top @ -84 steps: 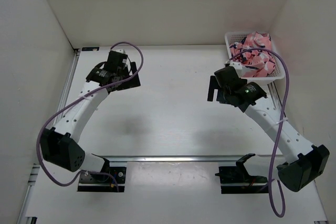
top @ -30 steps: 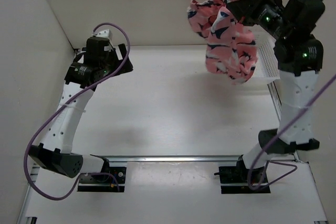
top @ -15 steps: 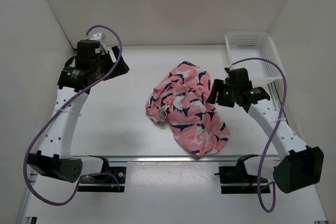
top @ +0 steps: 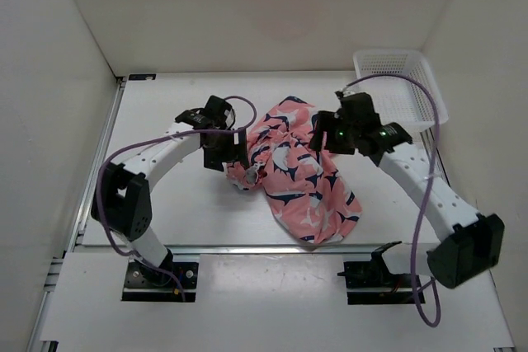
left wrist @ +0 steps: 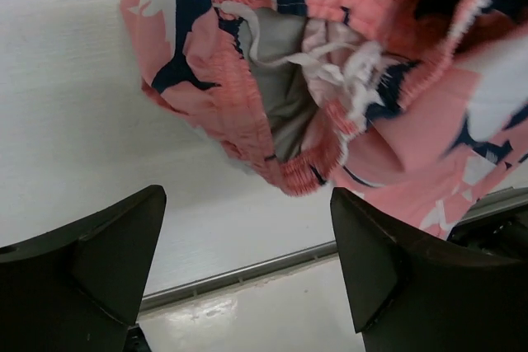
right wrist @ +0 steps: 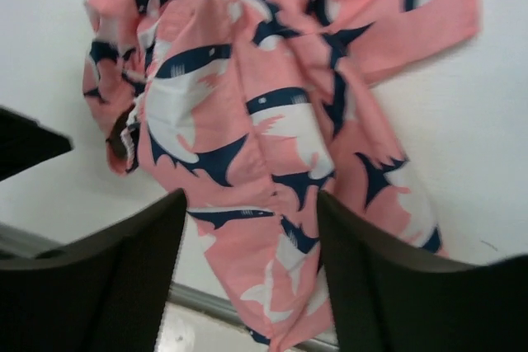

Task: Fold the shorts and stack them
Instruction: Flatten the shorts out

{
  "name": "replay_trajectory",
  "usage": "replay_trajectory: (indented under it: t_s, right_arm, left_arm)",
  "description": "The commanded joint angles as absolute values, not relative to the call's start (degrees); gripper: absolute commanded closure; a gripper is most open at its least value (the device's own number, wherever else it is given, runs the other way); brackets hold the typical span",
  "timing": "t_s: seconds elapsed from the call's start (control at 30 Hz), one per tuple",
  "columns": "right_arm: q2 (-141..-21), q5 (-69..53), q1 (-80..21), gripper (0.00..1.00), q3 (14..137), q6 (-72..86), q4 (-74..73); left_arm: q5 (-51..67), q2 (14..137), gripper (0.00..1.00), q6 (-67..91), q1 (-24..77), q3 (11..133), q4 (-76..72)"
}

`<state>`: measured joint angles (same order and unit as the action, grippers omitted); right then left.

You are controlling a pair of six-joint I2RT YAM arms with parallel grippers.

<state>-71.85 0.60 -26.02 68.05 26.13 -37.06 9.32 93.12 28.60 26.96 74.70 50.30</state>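
Robot lab test cell: plain white walls (top: pixel 247 14), white table (top: pixel 181 212), left arm (top: pixel 165 150), right arm (top: pixel 417 183) bolted at edge.

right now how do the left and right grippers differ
The left gripper hovers by the shorts' bunched waistband, at their left edge; the right gripper hangs over their flatter right side. Left jaws look wider apart than right. Both are open, gripping nothing.

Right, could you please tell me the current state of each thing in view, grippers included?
Coral-pink shark-print fabric shorts: crumpled on the table, unfolded.
White plastic mesh basket: upright, no fabric visible inside.
Left gripper: open, holding nothing, at the shorts' waistband.
Right gripper: open, holding nothing, above the shorts.
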Motion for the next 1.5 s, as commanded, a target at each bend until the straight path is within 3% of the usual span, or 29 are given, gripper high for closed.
replay_trajectory:
  t_s: [0.0,0.17,0.3,0.4,0.47,0.53,0.7,0.87,1.0,1.07,1.13,1.3,1.33,1.37,1.4,1.43,1.47]
  right_arm:
    - [-79.0,-3.4,-28.6,0.18,72.8,24.0,-34.7]
    - [-93.4,-8.3,-28.7,0.17,80.8,22.9,-33.0]
    - [-103.9,-12.5,-29.2,0.17,87.5,22.9,-32.3]
    - [-108.7,-15.2,-29.8,0.3,89.7,24.8,-31.0]
    - [-109.3,-15.7,-30.4,0.67,89.0,25.4,-29.0]
    - [-109.3,-13.2,-30.4,1.0,89.0,26.9,-29.0]
    - [-109.3,-10.5,-29.0,1.0,100.4,23.9,-31.5]
    - [-113.0,-13.0,-26.9,1.0,128.5,19.3,-36.9]
    - [-112.2,-16.9,-26.3,1.0,138.9,15.4,-36.0]
    - [-106.2,-16.9,-26.3,1.0,134.4,12.3,-30.6]
    - [-97.2,-15.1,-26.3,1.0,119.6,9.6,-24.8]
    - [-76.3,-0.2,-28.0,1.0,86.7,4.7,-13.8]
    - [-73.6,3.4,-28.0,0.91,81.2,4.7,-12.9]
    - [-71.3,7.4,-28.0,0.78,71.0,4.7,-12.4]
    - [-67.8,11.6,-28.0,0.38,66.7,5.9,-12.4]
    - [-66.6,16.8,-26.9,0.1,63.1,7.0,-12.4]
    - [-65.8,18.2,-26.0,0.0,60.4,8.8,-13.4]
  left_arm:
    - [12.2,94.9,0.08,30.0,26.3,74.5,47.0]
    - [14.6,100.3,0.08,31.8,26.3,71.8,44.9]
    - [16.7,103.3,0.22,32.3,25.0,69.9,42.5]
    - [16.1,103.9,0.57,32.3,24.3,69.9,42.5]
    - [15.5,103.3,0.9,32.3,23.7,69.9,42.5]
    - [16.3,102.1,0.9,32.3,22.2,70.4,43.1]
    - [14.9,99.4,0.9,30.0,17.3,81.1,50.8]
    - [14.2,98.9,0.9,26.6,9.2,110.0,62.6]
    - [19.0,96.1,0.9,26.1,4.6,124.9,65.0]
    - [20.6,91.2,0.9,26.1,4.0,124.6,62.6]
    - [21.7,84.3,0.9,26.1,4.0,120.5,59.7]
    - [24.9,71.4,0.9,25.6,10.5,95.6,52.0]
    - [25.0,68.1,0.88,26.7,14.6,91.0,50.3]
    - [25.0,66.7,0.72,29.2,16.8,82.4,48.8]
    - [25.0,65.8,0.51,30.6,18.8,78.4,47.3]
    - [25.0,65.3,0.32,32.0,20.7,74.8,44.8]
    - [23.9,65.3,0.09,33.1,23.6,70.4,44.7]
